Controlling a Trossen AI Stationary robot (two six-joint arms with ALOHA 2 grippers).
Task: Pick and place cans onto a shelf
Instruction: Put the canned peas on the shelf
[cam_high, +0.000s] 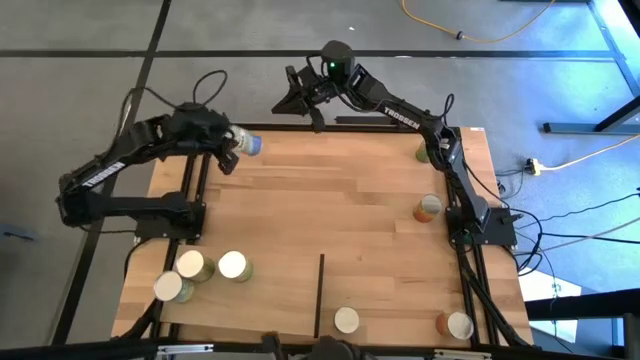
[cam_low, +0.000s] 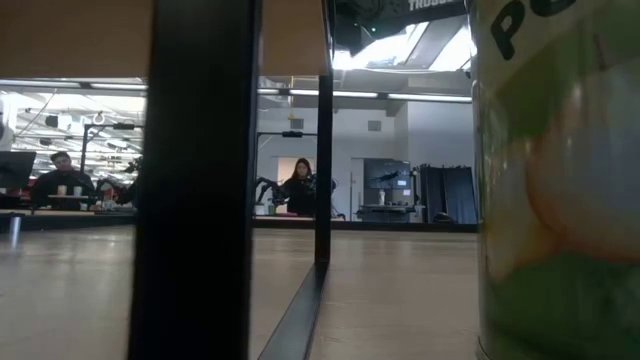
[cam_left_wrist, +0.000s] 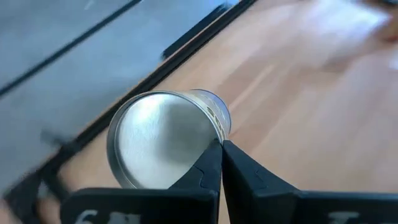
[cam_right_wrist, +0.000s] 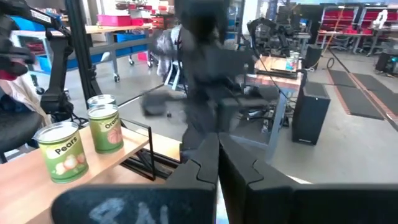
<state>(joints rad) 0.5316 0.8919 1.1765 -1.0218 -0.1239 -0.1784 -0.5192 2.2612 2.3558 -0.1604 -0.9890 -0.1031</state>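
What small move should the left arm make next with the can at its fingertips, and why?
Probably carry the can inward toward the dark divider. The left gripper looks shut on its rim at the table's far left corner, the can tipped sideways; three cans stand toward the near left corner. The right gripper waits beyond the far edge.

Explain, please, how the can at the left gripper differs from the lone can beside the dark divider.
Pose: the gripper-side can is tipped, side showing from above; the divider-side can stands upright, showing only its pale top. Place: the first is at one edge of the table, the second near the opposite edge. Contact: the left gripper's shut fingertips meet the first's rim; nothing touches the second. Both are small round cans.
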